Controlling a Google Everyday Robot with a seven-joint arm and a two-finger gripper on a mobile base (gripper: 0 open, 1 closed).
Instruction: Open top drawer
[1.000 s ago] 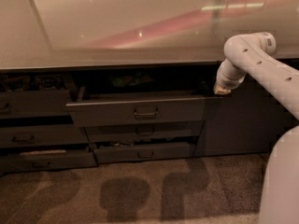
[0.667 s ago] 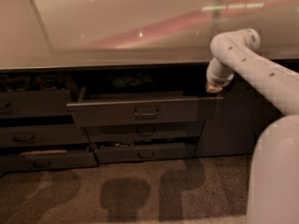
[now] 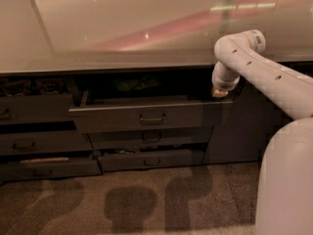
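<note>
Under the pale countertop [image 3: 122, 28], the top drawer [image 3: 112, 119] stands pulled out toward the near side, its loop handle [image 3: 152, 117] at centre. At the drawer's far right corner, just above the rim, hangs the gripper [image 3: 220, 92]; whether it grasps anything cannot be told.

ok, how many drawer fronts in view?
6. Centre: top drawer pulled out, mid drawer, low drawer. Left: upper front, middle front, bottom front. More may hide off-frame. Gripper at top drawer's right end.
</note>
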